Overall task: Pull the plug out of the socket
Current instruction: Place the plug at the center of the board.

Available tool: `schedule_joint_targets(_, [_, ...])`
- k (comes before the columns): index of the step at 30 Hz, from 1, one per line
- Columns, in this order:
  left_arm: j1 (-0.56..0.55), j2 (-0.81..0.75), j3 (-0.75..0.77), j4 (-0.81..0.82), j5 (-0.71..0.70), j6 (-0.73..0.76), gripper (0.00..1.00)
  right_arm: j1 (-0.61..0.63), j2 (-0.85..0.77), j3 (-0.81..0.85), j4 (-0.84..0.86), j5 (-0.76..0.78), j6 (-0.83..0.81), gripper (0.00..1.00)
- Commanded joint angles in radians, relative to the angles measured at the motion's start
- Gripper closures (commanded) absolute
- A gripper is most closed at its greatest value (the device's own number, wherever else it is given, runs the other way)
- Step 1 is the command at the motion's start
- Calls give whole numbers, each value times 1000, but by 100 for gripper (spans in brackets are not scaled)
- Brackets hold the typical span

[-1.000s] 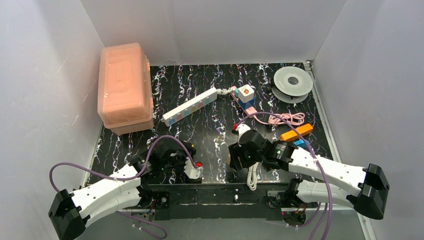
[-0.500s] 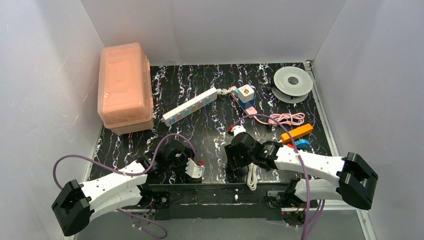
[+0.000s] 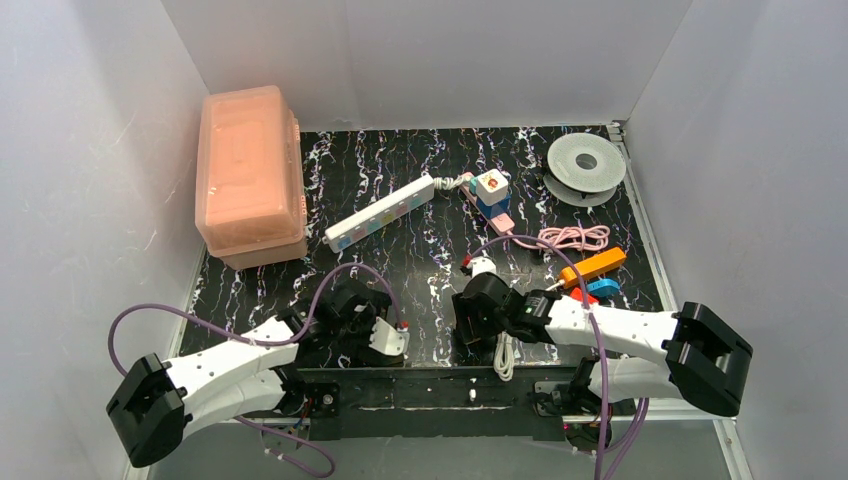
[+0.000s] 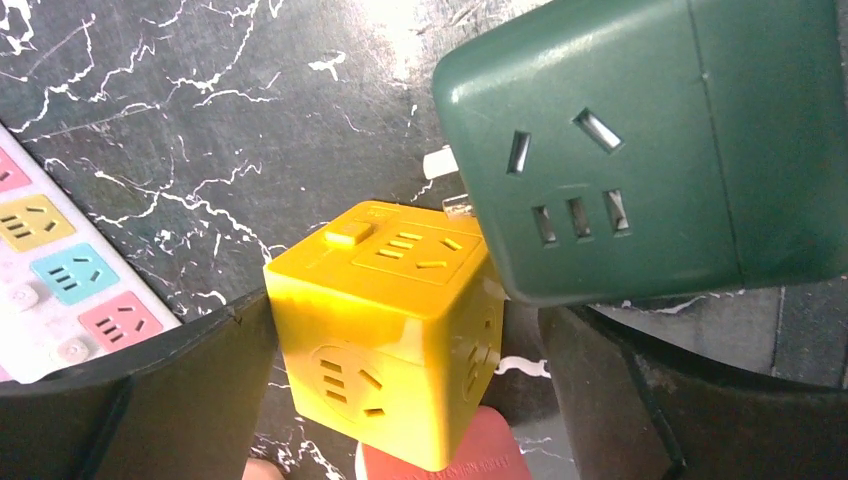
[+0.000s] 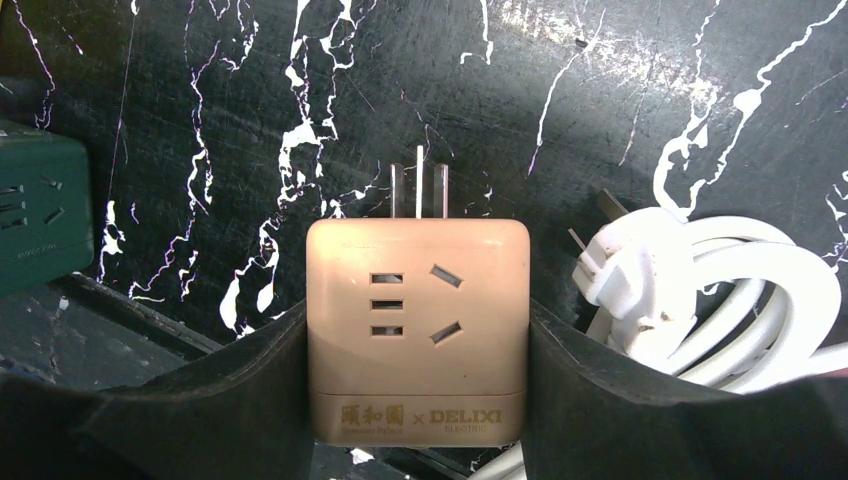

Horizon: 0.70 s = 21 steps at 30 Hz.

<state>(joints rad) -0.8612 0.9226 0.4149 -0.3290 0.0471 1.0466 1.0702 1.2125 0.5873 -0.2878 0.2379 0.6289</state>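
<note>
Left claw (image 4: 395, 345) widened off yellow cube (image 4: 400, 262), right claw (image 5: 417, 385) clamps plug (image 5: 417, 300), socket (image 3: 380, 214) well beyond.

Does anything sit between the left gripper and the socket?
Yes: a yellow cube adapter sits between the left gripper's open fingers, a green adapter beside it; the socket lies off to the left.

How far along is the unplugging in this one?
Mostly done, it seems: the tan adapter sits in the right jaws, prongs bare and in nothing. The left jaws stand open around the yellow outlet cube. Remaining: probably only setting the adapter down.
</note>
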Motion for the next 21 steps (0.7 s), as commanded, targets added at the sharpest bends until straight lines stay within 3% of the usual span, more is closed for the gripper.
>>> schedule_joint_targets(1, [6,2,63,-90,20,-32,2,5,8,-29,-23,30,36,56])
schedule_joint_targets(6, [13,13,214,-230,46,-66,2,5,-48,13,-106,48,38,28])
schedule_joint_targets(8, [18,26,302,-325,71,-90,2,5,-102,31,-147,54,29,23])
schedule_joint_targets(13, [47,86,556,-515,145,-178,2,5,-237,106,-280,90,-11,17])
schedule_joint_targets(17, [99,165,736,-527,179,-307,2,4,-302,221,-370,184,-63,15])
schedule_joint_targets(21, [154,355,975,-574,164,-441,2,-52,-313,375,-414,268,-143,14])
